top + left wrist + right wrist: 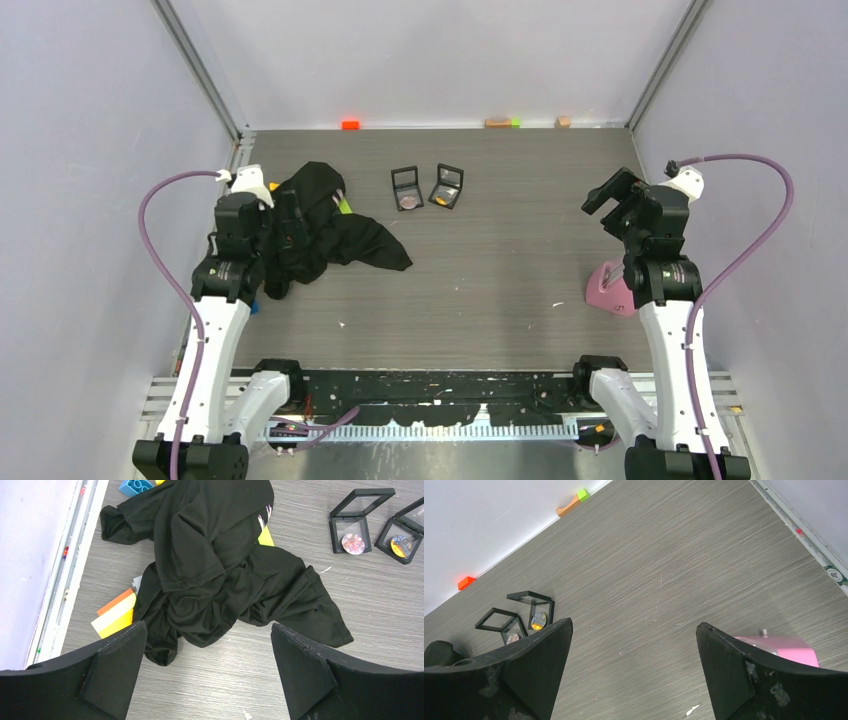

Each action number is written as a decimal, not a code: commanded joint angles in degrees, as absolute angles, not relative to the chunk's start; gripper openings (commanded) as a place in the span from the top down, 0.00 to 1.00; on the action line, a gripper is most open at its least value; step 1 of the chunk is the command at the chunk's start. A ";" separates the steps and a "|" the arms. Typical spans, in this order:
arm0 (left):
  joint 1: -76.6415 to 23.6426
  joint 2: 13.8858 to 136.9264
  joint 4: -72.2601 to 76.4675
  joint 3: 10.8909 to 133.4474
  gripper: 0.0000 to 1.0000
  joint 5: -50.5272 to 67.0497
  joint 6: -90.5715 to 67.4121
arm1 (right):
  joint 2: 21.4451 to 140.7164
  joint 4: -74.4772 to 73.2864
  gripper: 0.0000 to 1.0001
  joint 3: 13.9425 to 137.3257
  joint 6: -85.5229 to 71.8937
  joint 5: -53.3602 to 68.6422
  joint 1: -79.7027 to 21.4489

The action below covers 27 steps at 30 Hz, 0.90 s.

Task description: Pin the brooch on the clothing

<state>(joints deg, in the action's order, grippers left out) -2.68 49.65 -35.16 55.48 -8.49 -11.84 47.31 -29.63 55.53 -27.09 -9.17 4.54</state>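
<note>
While the left tool [207, 627] and right tool [635, 624] gape empty, the crumpled T-shirt [210, 565] near the worktop's [380, 630] left edge looks limp, best pinched at a hem.

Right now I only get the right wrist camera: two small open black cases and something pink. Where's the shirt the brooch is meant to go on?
Observer: The black T-shirt lies crumpled on the robot's left, under the left gripper.
Operator: Is that gripper holding it?
Observer: No. Its jaws stand wide open, and nothing is pinched between them.
Operator: Is anything else lying around the shirt?
Observer: Yes. Yellow and orange blocks poke out from under one edge, and a blue brick lies near another.
</note>
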 commanded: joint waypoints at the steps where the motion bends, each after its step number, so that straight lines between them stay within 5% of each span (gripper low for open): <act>1: -3.16 49.53 -33.55 56.70 0.02 -9.14 -12.46 | 46.92 -30.78 0.00 57.76 -26.13 -10.40 4.66; 9: -3.24 52.76 -36.70 55.98 0.02 -11.57 -12.49 | 47.51 -30.33 0.00 56.53 -27.75 -5.33 4.66; 27: 8.52 85.24 -41.95 67.63 0.02 -1.24 -14.54 | 52.56 -29.07 0.00 52.73 -29.02 6.48 4.64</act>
